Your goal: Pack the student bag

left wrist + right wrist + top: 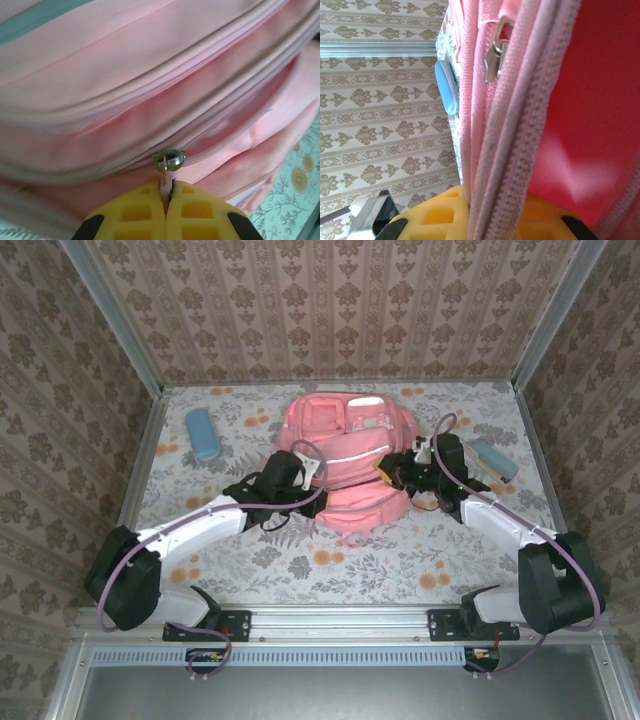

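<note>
The student bag (345, 430), a soft pink backpack, lies in the middle of the table. My left gripper (318, 472) is at its near left side. In the left wrist view that gripper (167, 192) is shut on the pale pink pull tab (165, 184) hanging from a metal zip slider (170, 159). My right gripper (395, 472) is at the bag's near right side. In the right wrist view it (495, 200) is shut on the bag's zip edge (520, 150), with fabric folds between the yellow fingers. Beside the edge shows the red lining (600, 100), and another slider (496, 55) sits higher up.
A blue case (202, 433) lies on the floral table at the back left; it also appears past the bag in the right wrist view (446, 87). A teal case (494, 459) lies at the right, close behind my right arm. Patterned walls enclose three sides.
</note>
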{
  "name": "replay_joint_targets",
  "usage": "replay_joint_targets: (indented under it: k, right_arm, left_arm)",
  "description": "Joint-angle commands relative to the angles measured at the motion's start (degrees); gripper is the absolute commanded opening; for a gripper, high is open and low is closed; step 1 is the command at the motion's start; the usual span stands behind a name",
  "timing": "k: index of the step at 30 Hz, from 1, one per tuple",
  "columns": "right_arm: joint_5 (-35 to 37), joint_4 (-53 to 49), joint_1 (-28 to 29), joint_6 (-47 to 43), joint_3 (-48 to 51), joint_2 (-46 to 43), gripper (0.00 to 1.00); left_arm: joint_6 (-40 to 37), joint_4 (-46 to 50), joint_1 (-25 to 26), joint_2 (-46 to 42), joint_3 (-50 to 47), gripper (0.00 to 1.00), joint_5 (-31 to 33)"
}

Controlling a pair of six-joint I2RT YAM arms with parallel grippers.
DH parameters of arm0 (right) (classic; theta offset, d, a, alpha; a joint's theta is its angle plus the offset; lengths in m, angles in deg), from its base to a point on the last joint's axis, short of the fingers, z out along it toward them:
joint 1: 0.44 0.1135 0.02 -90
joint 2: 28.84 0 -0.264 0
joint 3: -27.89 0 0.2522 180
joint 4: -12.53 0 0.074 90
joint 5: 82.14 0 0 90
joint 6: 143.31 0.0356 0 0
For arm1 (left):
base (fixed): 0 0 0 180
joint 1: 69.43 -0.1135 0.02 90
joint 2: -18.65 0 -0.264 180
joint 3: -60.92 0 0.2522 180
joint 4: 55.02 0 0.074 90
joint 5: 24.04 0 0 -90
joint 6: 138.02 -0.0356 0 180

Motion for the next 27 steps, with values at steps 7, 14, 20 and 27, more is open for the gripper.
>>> replay_joint_targets:
  k: [7, 14, 20, 27]
  right_arm:
    - [-1.25, 6.99, -2.53, 1.25, -0.26, -0.27, 0.27]
    - [4.24, 8.25, 5.08, 4.49, -0.92, 0.09, 0.50]
    - [6.06, 8.74, 9.21, 6.79, -2.94, 2.87, 0.41]
    - [6.75, 5.28, 8.12, 4.78, -3.61, 1.00, 0.11]
  left_arm:
    - [-3.75, -2.44, -3.00, -0.90, 0.14, 0.00, 0.04]
    - [-5.43, -4.87, -0.75, -0.50, 2.55, 0.00, -2.26]
    - [-5.75, -5.15, -0.29, -0.30, 3.12, 0.00, -1.66]
    - [-5.36, -1.09, -3.35, -1.01, 0.90, 0.00, 3.08]
